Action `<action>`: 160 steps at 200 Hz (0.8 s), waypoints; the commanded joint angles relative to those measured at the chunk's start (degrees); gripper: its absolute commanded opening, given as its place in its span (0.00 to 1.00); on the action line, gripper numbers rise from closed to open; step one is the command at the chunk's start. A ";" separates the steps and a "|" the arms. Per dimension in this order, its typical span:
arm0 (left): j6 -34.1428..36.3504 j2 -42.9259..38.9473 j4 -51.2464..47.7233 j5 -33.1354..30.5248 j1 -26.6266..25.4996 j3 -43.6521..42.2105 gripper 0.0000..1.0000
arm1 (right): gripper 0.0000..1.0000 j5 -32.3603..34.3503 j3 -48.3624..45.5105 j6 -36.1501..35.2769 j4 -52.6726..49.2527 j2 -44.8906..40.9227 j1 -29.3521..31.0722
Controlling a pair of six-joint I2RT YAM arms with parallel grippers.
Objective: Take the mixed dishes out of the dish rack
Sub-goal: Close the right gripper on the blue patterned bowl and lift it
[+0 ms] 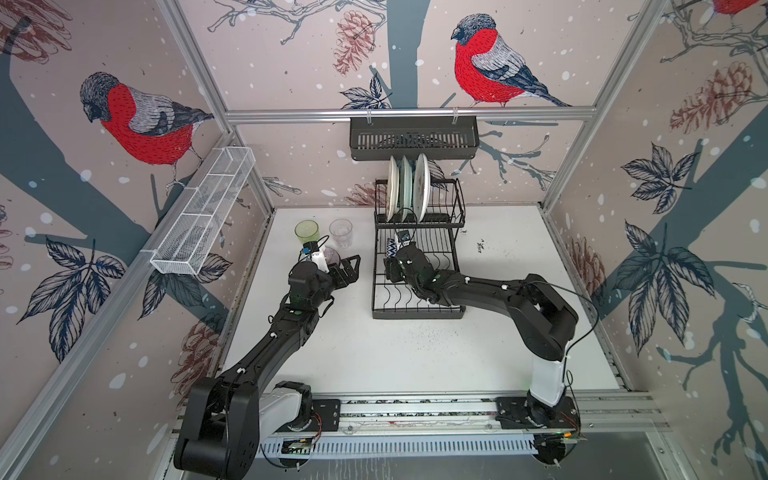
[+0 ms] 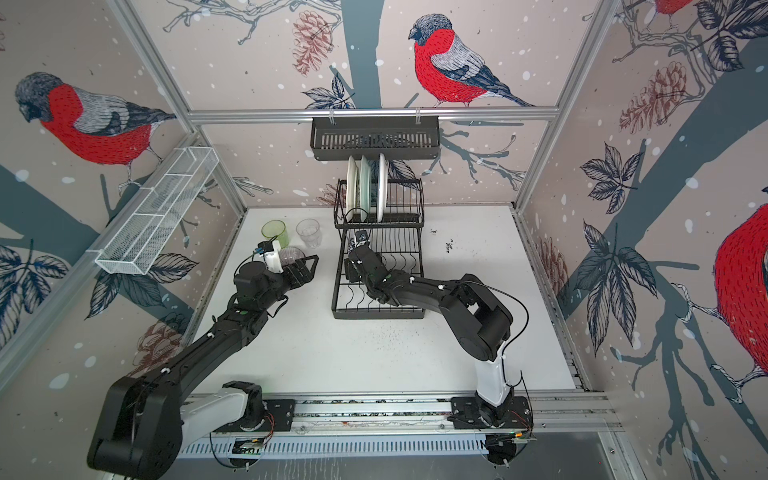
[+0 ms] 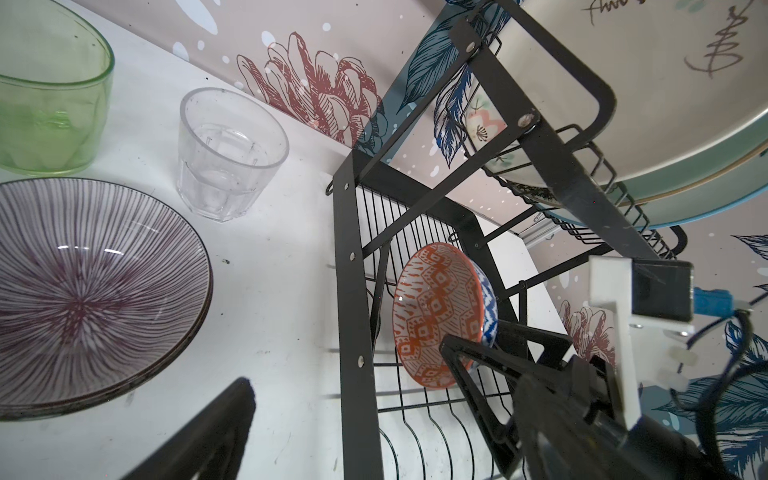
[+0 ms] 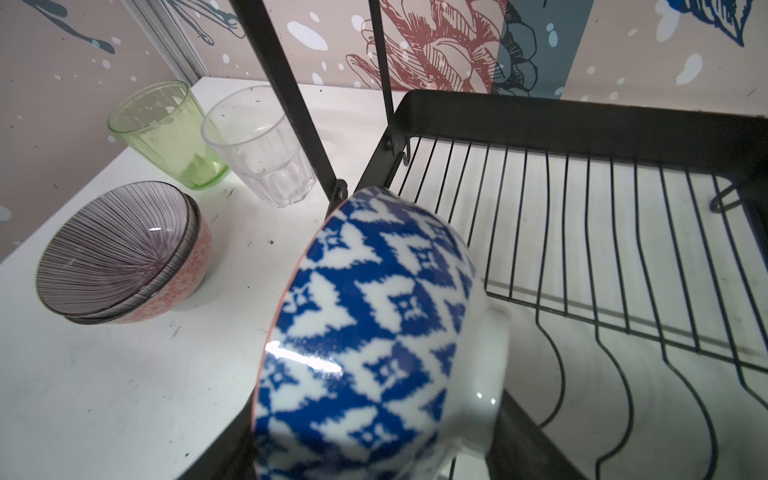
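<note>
The dish rack [image 1: 419,305] [image 2: 376,313] stands at the back of the table. Its upper tier holds three plates [image 1: 405,191] [image 2: 365,187] on edge. My right gripper [image 1: 392,264] [image 4: 374,449] is shut on a blue-and-white bowl [image 4: 365,332] with an orange-patterned inside [image 3: 436,316], held on edge over the left of the lower wire tier [image 4: 582,228]. Left of the rack a striped bowl [image 3: 91,291] [image 4: 116,249] sits nested in a pink one. Behind them stand a green tumbler [image 1: 306,231] and a clear tumbler [image 1: 340,232]. My left gripper [image 1: 347,268] [image 3: 374,415] hangs open and empty between the striped bowl and the rack.
A black slotted basket [image 1: 413,139] hangs on the back wall above the plates. A long white mesh basket [image 1: 203,216] is fixed to the left wall. The arms' rail [image 1: 415,409] runs along the table's front edge.
</note>
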 commanded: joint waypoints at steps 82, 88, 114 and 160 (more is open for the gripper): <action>0.11 0.76 2.88 1.99 0.04 0.77 0.97 | 0.53 -12.44 -17.90 12.05 12.80 -16.63 -2.09; -0.06 0.86 3.16 2.54 0.04 0.81 0.97 | 0.53 -13.46 -19.12 12.80 13.64 -17.72 -2.53; -1.17 1.68 5.70 5.79 0.04 0.48 0.97 | 0.54 -18.25 -23.80 15.30 18.69 -21.97 -4.46; -5.48 6.83 15.44 15.99 0.04 -0.08 0.89 | 0.54 -24.32 -28.47 16.84 26.02 -26.58 -5.88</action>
